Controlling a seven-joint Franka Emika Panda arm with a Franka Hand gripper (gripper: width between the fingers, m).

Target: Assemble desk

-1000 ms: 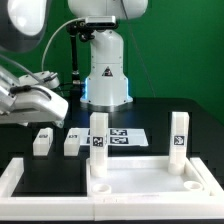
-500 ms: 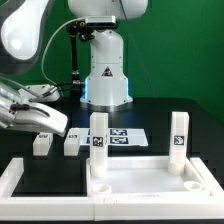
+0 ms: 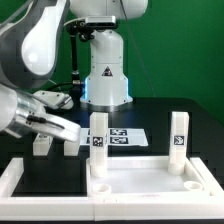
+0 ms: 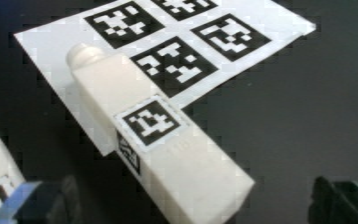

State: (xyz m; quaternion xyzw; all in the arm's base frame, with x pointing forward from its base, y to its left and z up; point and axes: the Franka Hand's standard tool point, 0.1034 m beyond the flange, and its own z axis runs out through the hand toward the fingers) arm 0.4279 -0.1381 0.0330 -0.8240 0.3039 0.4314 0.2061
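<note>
Desk panel [image 3: 140, 180] flat at front of black mat [image 3: 195, 115], white rail [image 3: 20, 175] at its side toward exterior view's left. Upright leg [image 3: 98, 138] at one rear corner, second upright leg [image 3: 178, 135] at other. Gripper [image 4: 185, 203] open, fingers [image 4: 25, 200] wide apart either side of loose leg [image 4: 167, 140], not touching. Loose leg lies flat on mat, far end at marker board [image 4: 194, 45] edge. Another loose leg [image 3: 40, 143] nearby.
</note>
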